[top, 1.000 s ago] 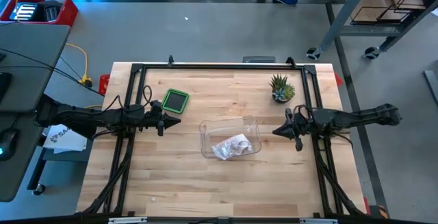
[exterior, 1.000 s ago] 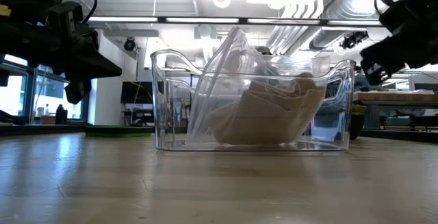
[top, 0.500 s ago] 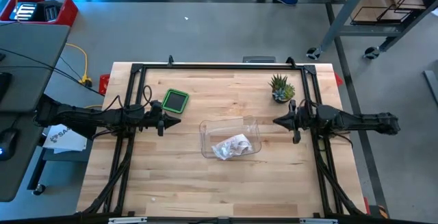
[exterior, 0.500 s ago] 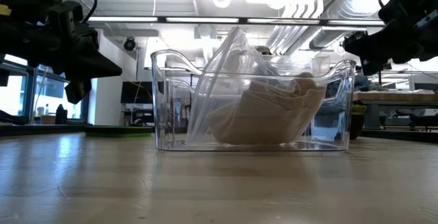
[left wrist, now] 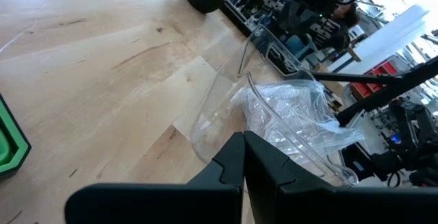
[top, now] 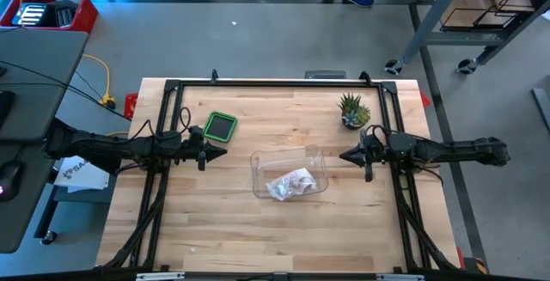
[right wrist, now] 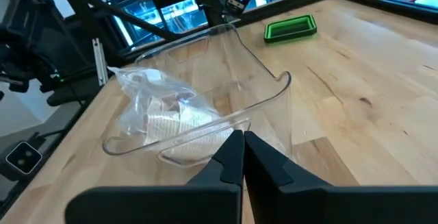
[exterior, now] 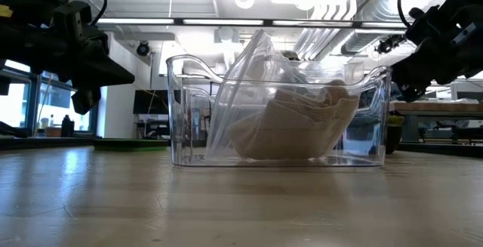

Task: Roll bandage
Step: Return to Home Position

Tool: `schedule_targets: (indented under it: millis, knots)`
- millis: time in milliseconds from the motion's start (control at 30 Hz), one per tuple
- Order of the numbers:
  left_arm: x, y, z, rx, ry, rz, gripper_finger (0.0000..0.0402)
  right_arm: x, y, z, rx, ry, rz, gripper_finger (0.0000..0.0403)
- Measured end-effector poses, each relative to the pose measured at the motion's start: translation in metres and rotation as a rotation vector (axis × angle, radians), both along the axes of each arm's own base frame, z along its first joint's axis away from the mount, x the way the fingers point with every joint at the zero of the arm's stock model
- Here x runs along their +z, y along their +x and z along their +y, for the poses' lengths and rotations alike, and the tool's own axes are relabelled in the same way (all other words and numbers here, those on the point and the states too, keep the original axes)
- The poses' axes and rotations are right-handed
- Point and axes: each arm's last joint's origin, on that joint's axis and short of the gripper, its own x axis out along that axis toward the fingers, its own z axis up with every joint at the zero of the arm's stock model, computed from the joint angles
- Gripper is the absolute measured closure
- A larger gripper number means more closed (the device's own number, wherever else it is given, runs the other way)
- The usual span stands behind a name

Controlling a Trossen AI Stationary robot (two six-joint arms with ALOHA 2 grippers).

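1. Sitting near the centre of the light wooden table [top: 258, 229], one clear rectangular plastic bin [top: 284, 155] is seen upright, touched by neither arm.
2. One transparent zip bag [top: 290, 183] is contained in the bin. One off-white rolled bandage [exterior: 302, 122] is enclosed in that bag, low against the bin floor. In the low view the bag's top is seen poking above the bin rim.
3. Two dark arms are counted. Both are stretched level over the table with tips pointed inward, and the bin is flanked by them.
4. The left gripper [top: 222, 153] is held off the bin's left side, near but clear of it. Its two fingers are pressed together in the left wrist view, and nothing is clamped.
5. The right gripper [top: 344, 155] is held off the bin's right side, near but clear of it. Its two fingers are likewise pinched tight in the right wrist view, and nothing is carried.
6. One green square tray with a dark inside [top: 220, 126] is laid flat on the table's far left, just behind the left gripper.
7. One small spiky green plant in a dark pot [top: 353, 111] is stood on the far right, just behind the right arm.
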Motion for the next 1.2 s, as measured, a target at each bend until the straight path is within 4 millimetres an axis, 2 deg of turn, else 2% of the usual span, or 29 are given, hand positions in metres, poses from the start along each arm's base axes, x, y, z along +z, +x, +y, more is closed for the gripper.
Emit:
schedule_targets:
  millis: [433, 833, 1100, 1200]
  knots:
    - [0.001, -0.004, -0.001, -0.004, 0.0, -0.01, 0.0401, 0.0, 0.0, 0.0, -0.002, -0.001, 0.001, 0.0403]
    - [0.031, -0.03, 0.007, 0.074, 0.031, -0.336, 0.0401, 0.0, 0.0, 0.0, -0.002, -0.001, 0.001, 0.0403]
    - [0.025, -0.029, 0.006, 0.008, 0.532, -0.204, 0.0401, 0.0, 0.0, 0.0, 0.001, 0.0, 0.005, 0.0403]
    - [0.023, -0.029, 0.007, -0.005, 0.613, -0.166, 0.0401, -0.001, 0.0, 0.0, 0.001, 0.0, 0.006, 0.0403]
